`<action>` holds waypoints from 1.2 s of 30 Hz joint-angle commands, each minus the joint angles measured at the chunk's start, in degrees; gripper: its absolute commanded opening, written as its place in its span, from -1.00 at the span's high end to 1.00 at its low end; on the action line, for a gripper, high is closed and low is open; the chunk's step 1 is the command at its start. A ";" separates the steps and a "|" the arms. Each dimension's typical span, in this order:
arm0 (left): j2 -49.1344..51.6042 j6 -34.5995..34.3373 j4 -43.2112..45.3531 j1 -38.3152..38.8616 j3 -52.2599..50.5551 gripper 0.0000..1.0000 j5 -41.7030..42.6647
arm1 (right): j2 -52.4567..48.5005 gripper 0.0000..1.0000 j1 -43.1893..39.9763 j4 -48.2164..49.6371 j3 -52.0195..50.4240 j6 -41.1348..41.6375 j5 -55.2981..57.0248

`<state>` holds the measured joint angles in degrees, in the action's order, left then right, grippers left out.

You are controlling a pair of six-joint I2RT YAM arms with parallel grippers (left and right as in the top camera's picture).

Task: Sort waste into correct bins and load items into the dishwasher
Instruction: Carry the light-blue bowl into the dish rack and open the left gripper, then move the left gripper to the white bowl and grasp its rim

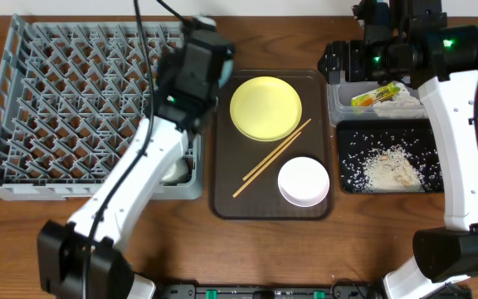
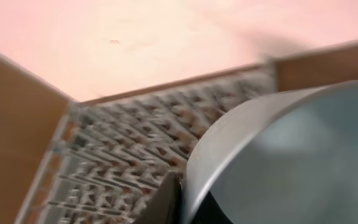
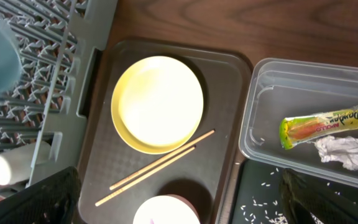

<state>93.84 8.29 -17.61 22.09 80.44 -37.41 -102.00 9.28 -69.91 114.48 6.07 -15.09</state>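
left gripper: clenched on the rim of the light blue bowl, holding it above the right edge of the dish rack. the left wrist view is blurred; the bowl fills its right half, one dark finger sits against the rim, and the rack's pegs show behind

right gripper: released, with the fingers spread wide at the two lower corners of the right wrist view and nothing between them. it hangs over the far right of the table, by the back end of the clear tub

small white cup: on its side inside the rack, at the near right corner, partly under the left arm

brown tray: between the rack and the bins. on it:
- yellow plate at the far end
- chopsticks side by side on a diagonal, their upper ends touching the plate's near edge
- white bowl at the near right corner

clear tub: holds the snack wrapper and crumpled white paper, the two touching

black tray: just in front of the tub, with rice scraps piled toward the middle and loose grains scattered around
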 commanded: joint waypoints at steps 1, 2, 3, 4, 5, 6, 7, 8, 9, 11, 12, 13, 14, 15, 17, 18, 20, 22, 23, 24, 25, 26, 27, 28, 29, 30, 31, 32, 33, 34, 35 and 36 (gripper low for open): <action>4.02 2.21 4.98 -4.13 0.68 0.85 -5.81 | -0.35 -0.98 0.50 -0.20 0.11 0.09 0.28; 5.09 3.56 6.86 -4.90 0.68 0.85 -5.99 | -0.35 -0.99 0.50 -0.17 0.11 0.09 0.28; 6.49 5.35 9.38 -5.64 0.68 0.85 -6.49 | -0.35 -0.98 0.50 -0.17 0.11 0.09 0.28; 7.74 6.93 11.74 -6.14 0.68 0.85 -7.26 | -0.35 -0.99 0.50 -0.17 0.11 0.09 0.28; 9.05 9.07 14.23 -6.49 0.68 0.85 -8.28 | -0.35 -0.98 0.50 -0.17 0.11 0.09 0.28; 10.78 11.72 17.64 -6.86 0.68 0.85 -9.99 | -0.35 -0.98 0.50 -0.17 0.11 0.09 0.28; 12.17 13.94 20.79 -7.06 0.68 0.86 -11.61 | -0.35 -0.99 0.50 -0.17 0.11 0.09 0.28; 13.86 16.94 24.76 -7.28 0.68 0.85 -13.53 | -0.35 -0.99 0.50 -0.20 0.11 0.09 0.28; 15.26 19.47 27.80 -7.41 0.68 0.85 -14.71 | -0.35 -0.98 0.50 -0.17 0.11 0.09 0.26; 18.29 25.27 35.08 -7.74 0.68 0.85 -16.52 | -0.35 -0.98 0.50 -0.15 0.11 0.09 0.28; 19.78 27.87 38.29 -7.96 0.68 0.85 -16.76 | -0.35 -0.99 0.50 -0.20 0.11 0.09 0.28; 21.18 30.18 41.27 -8.07 0.68 0.85 -17.20 | -0.35 -0.99 0.50 -0.15 0.11 0.09 0.26; 22.18 32.30 43.71 -8.17 0.68 0.85 -17.70 | -0.35 -0.99 0.50 -0.20 0.11 0.09 0.28; 23.30 34.69 45.70 -8.22 0.68 0.85 -17.99 | -0.35 -0.98 0.50 -0.15 0.11 0.09 0.28; 24.90 37.81 48.72 -8.24 0.68 0.85 -19.43 | -0.35 -0.99 0.50 -0.17 0.11 0.09 0.28; 25.66 38.71 50.10 -8.33 0.68 0.85 -20.28 | -0.35 -0.98 0.50 -0.20 0.11 0.09 0.28; 26.34 38.84 50.47 -8.50 0.68 0.85 -21.11 | -0.35 -0.98 0.50 -0.17 0.11 0.09 0.28; 26.53 38.82 50.49 -8.52 0.68 0.85 -22.34 | -0.35 -0.99 0.48 -0.17 0.11 0.09 0.28; 26.53 38.82 50.49 -8.52 0.68 0.85 -22.53 | -0.35 -0.98 0.48 -0.17 0.11 0.09 0.28; 26.53 38.82 50.53 -8.52 0.68 0.85 -22.71 | -0.35 -0.98 0.50 -0.17 0.11 0.09 0.28; 26.53 38.80 50.47 -8.52 0.68 0.85 -22.75 | -0.35 -0.98 0.50 -0.17 0.11 0.09 0.28; 26.56 38.77 50.31 -8.48 0.66 0.85 -23.04 | -0.35 -0.98 0.50 -0.17 0.11 0.09 0.28; 26.60 38.32 49.68 -8.33 0.59 0.85 -23.43 | -0.35 -0.99 0.55 -0.17 0.11 0.09 0.28; 26.60 37.75 48.94 -8.22 0.48 0.85 -23.74 | -0.35 -0.99 0.55 -0.17 0.11 0.09 0.28; 26.60 36.81 47.56 -8.04 0.35 0.85 -23.74 | -0.35 -0.99 0.55 -0.17 0.11 0.09 0.28; 26.62 35.12 45.03 -7.76 0.13 0.85 -23.74 | -0.35 -0.98 0.55 -0.17 0.11 0.09 0.28; 26.64 33.57 43.47 -7.58 -0.02 0.85 -23.71 | -0.35 -0.98 0.55 -0.17 0.11 0.09 0.28; 26.64 32.44 42.32 -7.48 -0.17 0.85 -23.71 | -0.35 -0.98 0.55 -0.17 0.11 0.09 0.28; 26.64 31.34 41.16 -7.32 -0.35 0.85 -23.71 | -0.35 -0.98 0.55 -0.17 0.11 0.09 0.28; 26.64 30.42 40.33 -7.19 -0.46 0.85 -23.71 | -0.35 -0.98 0.55 -0.17 0.11 0.09 0.28; 26.64 29.97 39.80 -7.08 -0.46 0.85 -23.69 | -0.35 -0.98 0.55 -0.17 0.11 0.09 0.28; 26.64 29.92 39.50 -6.88 -0.46 0.85 -23.69 | -0.35 -0.98 0.52 -0.17 0.11 0.09 0.28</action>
<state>120.31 41.98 23.79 14.59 80.44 -60.40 -102.00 9.28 -70.02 114.45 6.07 -14.92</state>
